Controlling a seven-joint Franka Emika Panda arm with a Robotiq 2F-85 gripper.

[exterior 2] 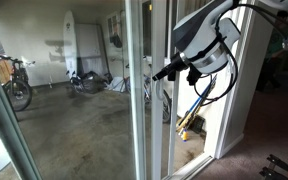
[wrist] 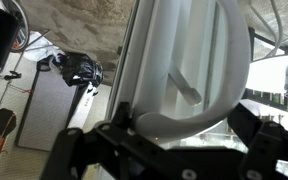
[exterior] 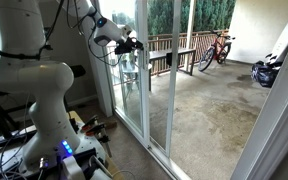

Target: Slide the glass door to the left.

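Observation:
The glass door's white upright edge shows in both exterior views. In the wrist view its frame fills the middle, and the white curved loop handle bends across it. My gripper is up against that edge at handle height. In the wrist view the gripper is open. Its dark fingers stand wide apart on either side of the handle's lower curve. The left one lies close to the handle's end. I cannot tell whether it touches.
Beyond the glass lies a concrete patio with a wooden railing, a bicycle and a dark plastic bag. The robot's white base stands indoors, with cables around it.

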